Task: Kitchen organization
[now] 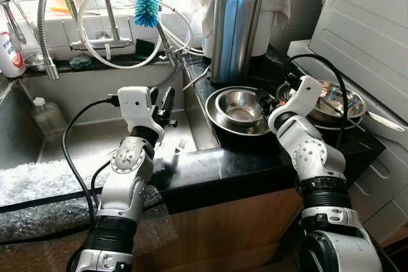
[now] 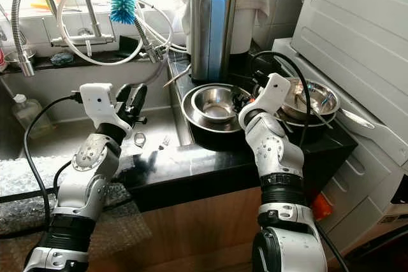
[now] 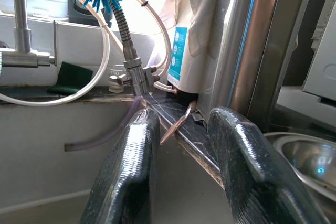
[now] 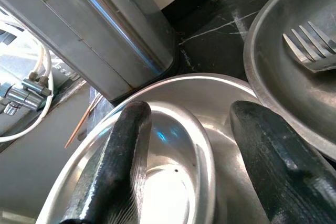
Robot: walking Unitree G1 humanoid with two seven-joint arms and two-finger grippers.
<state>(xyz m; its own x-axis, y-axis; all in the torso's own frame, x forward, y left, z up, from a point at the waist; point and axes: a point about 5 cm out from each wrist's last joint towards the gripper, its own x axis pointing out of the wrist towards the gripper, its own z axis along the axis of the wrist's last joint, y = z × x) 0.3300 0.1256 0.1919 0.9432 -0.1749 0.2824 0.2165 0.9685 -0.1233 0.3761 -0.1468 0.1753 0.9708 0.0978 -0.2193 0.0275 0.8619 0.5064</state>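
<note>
Your left gripper is hovering over the sink, its fingers spread with nothing between them, aiming toward the back corner where the counter meets the sill. A fork is lying on the sink floor just below and to the right of that gripper, tines toward the counter edge, long axis running roughly front to back as far as you can tell at this size. Its handle end is hard to make out.

Your right gripper is hanging just above the nested bowls, fingers parted and empty. The small bowl is sitting inside a wider one, both upright and empty.

The right wrist view is showing you another fork lying in the neighbouring bowl, tines pointing toward the gripper; the head views are showing a long utensil handle sticking out of that bowl toward the right.

The left wrist view is giving you a thin brownish stick leaning at the counter edge by the knife block, plus a label on the white container behind it. The head views are showing the blue brush over the faucet hoses and a bottle standing in the sink's left part.
</note>
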